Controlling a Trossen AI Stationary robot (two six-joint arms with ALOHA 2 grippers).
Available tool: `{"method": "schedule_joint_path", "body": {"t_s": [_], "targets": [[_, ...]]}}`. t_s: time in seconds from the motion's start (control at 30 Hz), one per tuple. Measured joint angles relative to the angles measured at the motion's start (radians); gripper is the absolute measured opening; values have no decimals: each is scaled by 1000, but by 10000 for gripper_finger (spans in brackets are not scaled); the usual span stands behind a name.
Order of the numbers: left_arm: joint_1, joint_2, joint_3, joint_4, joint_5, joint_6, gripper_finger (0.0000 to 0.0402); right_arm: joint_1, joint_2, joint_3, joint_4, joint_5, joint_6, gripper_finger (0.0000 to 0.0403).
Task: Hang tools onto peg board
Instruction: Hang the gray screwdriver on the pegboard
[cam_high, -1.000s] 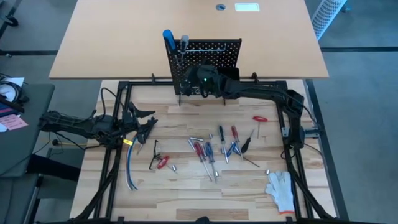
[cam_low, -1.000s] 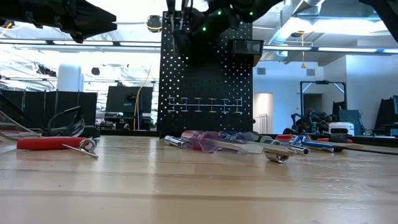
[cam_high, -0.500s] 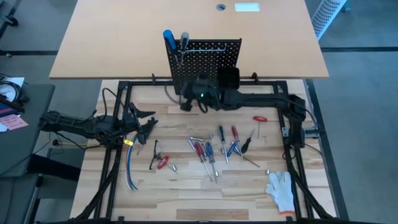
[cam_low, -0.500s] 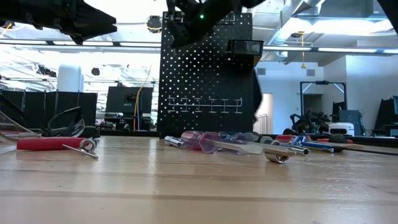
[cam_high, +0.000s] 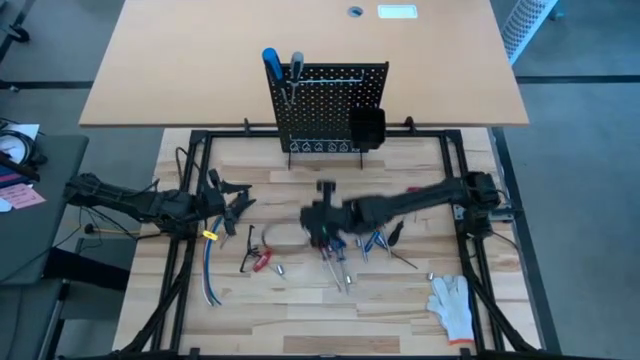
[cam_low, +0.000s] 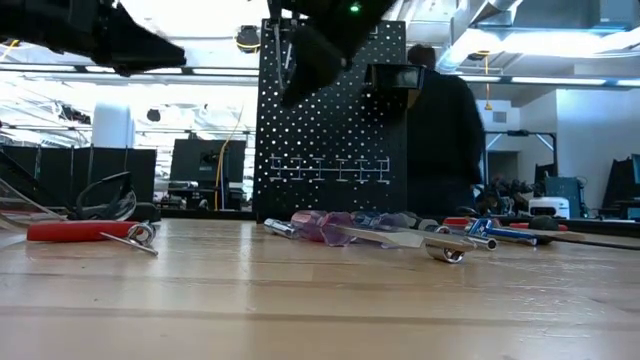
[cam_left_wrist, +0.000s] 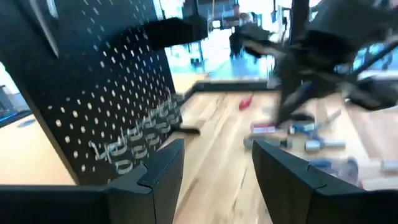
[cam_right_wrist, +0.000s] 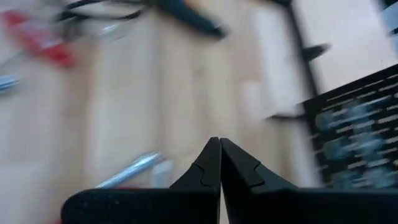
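The black peg board (cam_high: 330, 105) stands upright at the table's far edge, with a blue-handled screwdriver (cam_high: 270, 60) and a grey-handled one (cam_high: 296, 67) hanging at its top left and a small black bin (cam_high: 366, 126) on it. Several screwdrivers and keys (cam_high: 350, 245) lie on the table's middle. A red T-handled key lies left of them. My right gripper (cam_right_wrist: 219, 149) is shut and empty above the loose tools (cam_high: 322, 215). My left gripper (cam_left_wrist: 217, 162) is open and empty at the table's left (cam_high: 238, 200).
A white glove (cam_high: 452, 303) lies near the front right corner. A cable bundle (cam_high: 208, 270) lies at the front left. A red T-handled key (cam_high: 418, 190) lies right of centre. A person (cam_low: 445, 130) stands behind the peg board in the low view.
My right gripper has swung away from the peg board toward the table's near edge and down, and now hangs over the loose tools. A person has come into view behind the board.
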Motion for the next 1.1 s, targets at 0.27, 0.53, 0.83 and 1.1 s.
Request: {"method": "schedule_joint_path", "body": {"t_s": [0.27,0.53,0.83,1.1], "targets": [[-105,148,0,-115,-68,-186,185,122,-103,-198,-181,207,433,12],[-180,362,0,-135,-70,-446,185,112,-255,-299,-374,132,945,62],[-217,606,0,-111,-85,-565,185,-15,-200,-330,-250,15,974,209],[-217,690,0,-68,-92,-529,185,-177,-91,-330,-200,-141,1006,280]]}}
